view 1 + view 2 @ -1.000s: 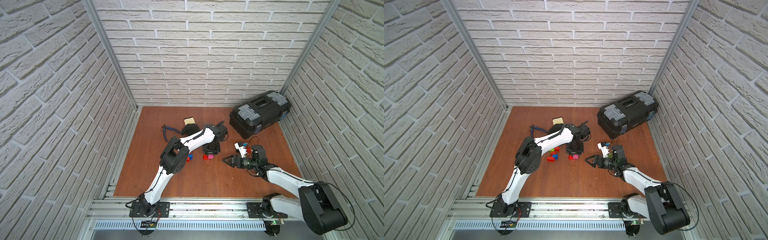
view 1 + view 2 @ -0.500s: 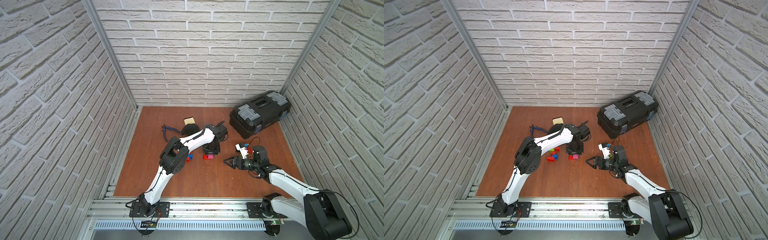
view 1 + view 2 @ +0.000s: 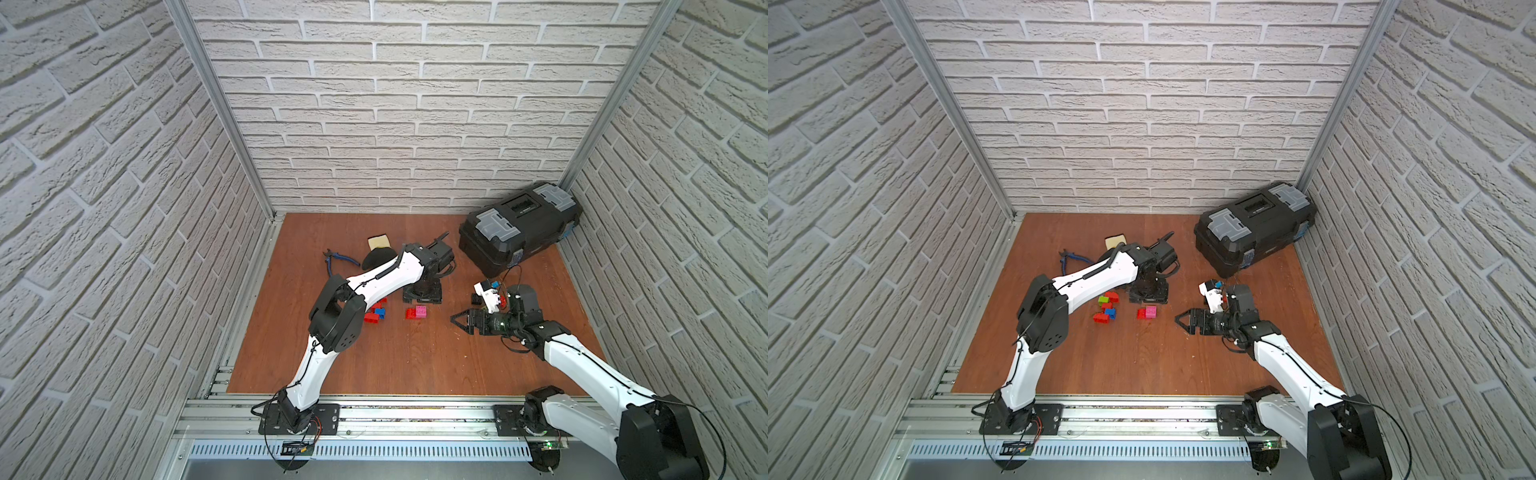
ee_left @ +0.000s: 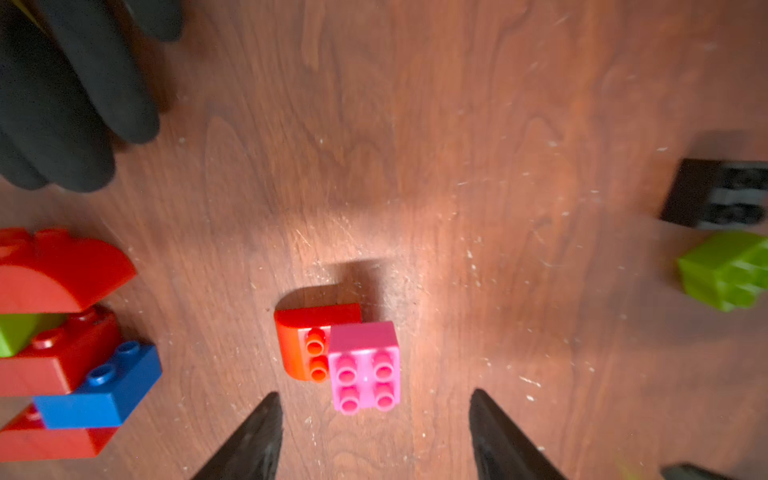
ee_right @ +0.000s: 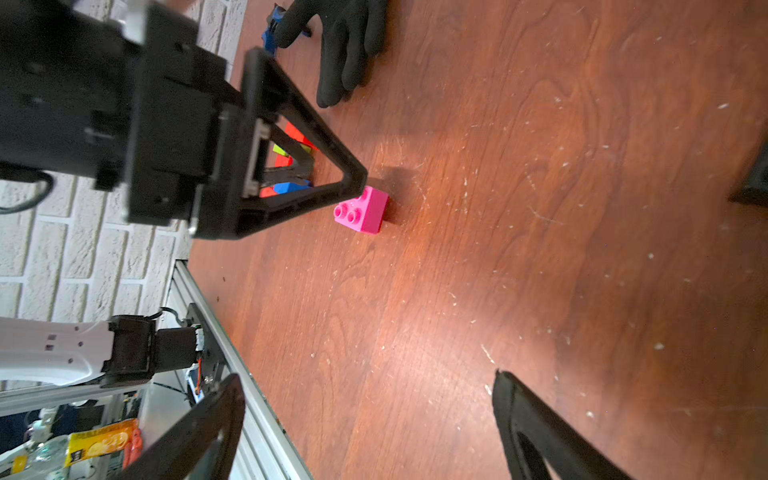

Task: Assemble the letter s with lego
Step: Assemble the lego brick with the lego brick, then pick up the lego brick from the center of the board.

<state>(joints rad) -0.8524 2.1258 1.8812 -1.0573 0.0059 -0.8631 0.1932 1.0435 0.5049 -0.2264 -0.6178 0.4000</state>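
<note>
The wooden floor (image 3: 415,361) toward the arm bases lies bare. A red curved brick (image 4: 295,332) touches the pink brick (image 4: 365,365); a black glove (image 4: 62,104) and toolbox (image 3: 519,224) crowd the far side.

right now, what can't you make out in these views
Black brick: left wrist view, blurred, cut by the frame edge.
Lime green brick: same view, blurred, cut off.
Red curved brick: right wrist view, hidden behind pink brick.
White object: both top views, too small.
</note>
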